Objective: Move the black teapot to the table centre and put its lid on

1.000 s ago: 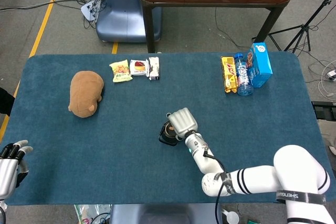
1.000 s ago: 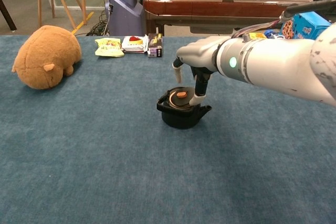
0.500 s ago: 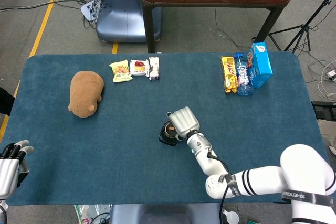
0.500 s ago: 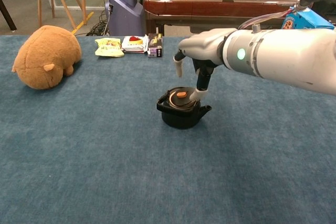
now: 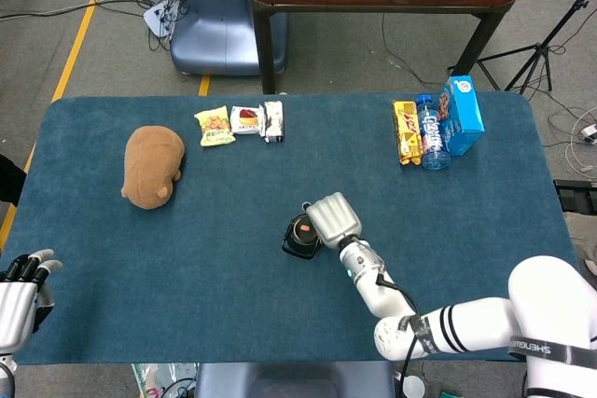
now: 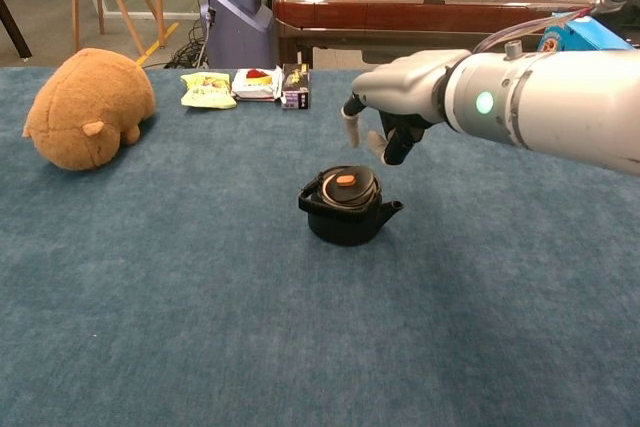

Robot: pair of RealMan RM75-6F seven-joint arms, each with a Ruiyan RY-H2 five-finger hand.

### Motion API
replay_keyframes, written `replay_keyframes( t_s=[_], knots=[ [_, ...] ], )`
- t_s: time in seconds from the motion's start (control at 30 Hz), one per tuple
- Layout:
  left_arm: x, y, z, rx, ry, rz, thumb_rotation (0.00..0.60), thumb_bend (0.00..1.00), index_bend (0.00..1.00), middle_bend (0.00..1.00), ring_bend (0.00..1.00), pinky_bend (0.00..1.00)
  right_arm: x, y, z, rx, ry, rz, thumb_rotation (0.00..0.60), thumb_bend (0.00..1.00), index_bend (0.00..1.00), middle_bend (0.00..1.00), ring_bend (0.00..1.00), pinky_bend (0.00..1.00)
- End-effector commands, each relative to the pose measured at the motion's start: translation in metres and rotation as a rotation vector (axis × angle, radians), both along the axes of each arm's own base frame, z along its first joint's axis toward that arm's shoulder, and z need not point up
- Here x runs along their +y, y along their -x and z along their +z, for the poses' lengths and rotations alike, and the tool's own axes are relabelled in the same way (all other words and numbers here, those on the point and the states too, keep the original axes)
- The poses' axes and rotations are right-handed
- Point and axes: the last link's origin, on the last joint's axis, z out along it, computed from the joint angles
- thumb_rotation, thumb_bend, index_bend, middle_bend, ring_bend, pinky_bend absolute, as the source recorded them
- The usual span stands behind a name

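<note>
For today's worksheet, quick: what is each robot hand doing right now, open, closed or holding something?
Left hand: open, holding nothing, at the table's near edge.
Right hand: open, holding nothing, above the black teapot, whose lid is on.

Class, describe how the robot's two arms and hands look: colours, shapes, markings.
The right arm is glossy white, rounded, with black bands, a green light and a thin black cable. The right hand is silver-grey with dark joints. The left hand is silver with black fingers.

Silver right hand, white black-banded arm.
</note>
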Motion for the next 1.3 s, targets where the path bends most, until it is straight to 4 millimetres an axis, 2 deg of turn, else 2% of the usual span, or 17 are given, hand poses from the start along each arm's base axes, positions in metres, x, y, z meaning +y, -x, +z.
replay_keyframes(
  t_s=[0.03, 0.27, 1.3],
  knots=[
    [0.000, 0.000, 0.000, 0.000, 0.000, 0.000, 0.600, 0.76, 0.40, 0.30, 0.26, 0.54, 0.002, 0.001, -0.001, 0.014, -0.004, 0.000, 0.600, 0.78, 0.35, 0.97, 0.91, 0.92],
    [0.000, 0.000, 0.000, 0.001, 0.000, 0.000, 0.600, 0.76, 0.40, 0.30, 0.26, 0.54, 0.006, 0.004, -0.005, 0.043, -0.015, 0.007, 0.600, 0.97, 0.37, 0.98, 0.91, 0.92],
    [0.000, 0.000, 0.000, -0.002, 0.003, -0.001, 0.600, 0.76, 0.40, 0.30, 0.26, 0.54, 0.007, 0.006, -0.017, 0.058, -0.033, 0.008, 0.600, 0.98, 0.37, 0.98, 0.91, 0.92]
  ],
)
